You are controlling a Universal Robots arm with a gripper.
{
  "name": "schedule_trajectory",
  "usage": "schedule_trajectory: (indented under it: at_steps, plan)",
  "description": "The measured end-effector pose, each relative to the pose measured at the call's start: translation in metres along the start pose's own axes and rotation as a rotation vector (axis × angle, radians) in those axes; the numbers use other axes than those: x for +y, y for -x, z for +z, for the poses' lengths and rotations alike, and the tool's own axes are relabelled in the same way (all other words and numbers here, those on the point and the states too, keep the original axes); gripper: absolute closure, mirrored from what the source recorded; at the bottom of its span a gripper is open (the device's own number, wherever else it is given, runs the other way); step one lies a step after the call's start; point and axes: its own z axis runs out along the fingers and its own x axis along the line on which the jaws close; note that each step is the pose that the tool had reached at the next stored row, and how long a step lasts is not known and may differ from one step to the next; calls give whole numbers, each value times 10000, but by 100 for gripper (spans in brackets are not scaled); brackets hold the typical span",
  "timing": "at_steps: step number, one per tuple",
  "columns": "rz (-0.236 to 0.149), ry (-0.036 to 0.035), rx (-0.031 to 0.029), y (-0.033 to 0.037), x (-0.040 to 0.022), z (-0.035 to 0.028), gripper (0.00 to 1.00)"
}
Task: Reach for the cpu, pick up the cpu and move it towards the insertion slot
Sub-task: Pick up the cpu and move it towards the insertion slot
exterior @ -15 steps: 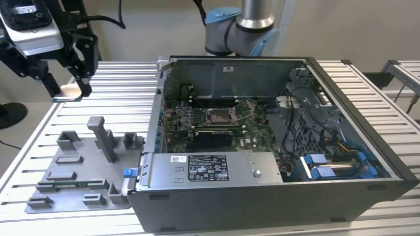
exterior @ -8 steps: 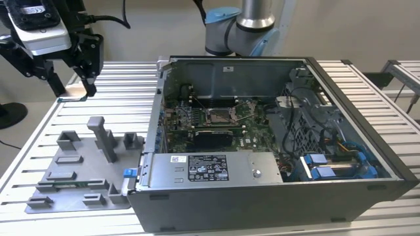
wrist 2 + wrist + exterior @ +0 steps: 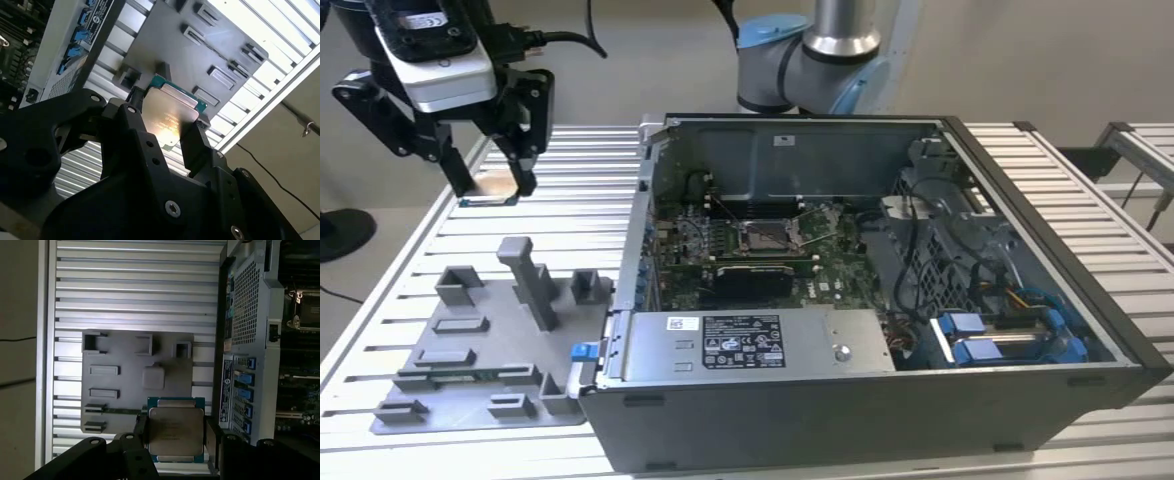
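Gripper [image 3: 176, 440] pinching the chip [image 3: 176, 432] over the table [image 3: 400, 300]

Black fingers [image 3: 192, 145] are seen pressed against opposite edges of the chip, its silvery face showing. The chip is held in the air near the grey tray [image 3: 467, 345], well apart from the socket [image 3: 765, 235] inside the open computer case [image 3: 854, 400].

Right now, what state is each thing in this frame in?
Gripper: jaws shut on the cpu, raised clear of the table.
Cpu: clamped by two edges, in the air, off the fixture.
Slot: dark centre bare, no cpu in it.
Case: lying on its side, panel off, open upward.
Fixture: flat on the table.
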Motion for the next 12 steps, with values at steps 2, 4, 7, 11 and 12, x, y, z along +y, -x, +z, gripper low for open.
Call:
schedule_trajectory:
  at_steps: [2,4,7,11,12]
  plan:
    - [-1,0,0,44,-1,0,100]
    - [0,0,1,87,-2,0,100]
    - [0,0,2,156,-3,0,100]
    - [0,0,2,246,-5,0,100]
    - [0,0,3,271,-5,-1,100]
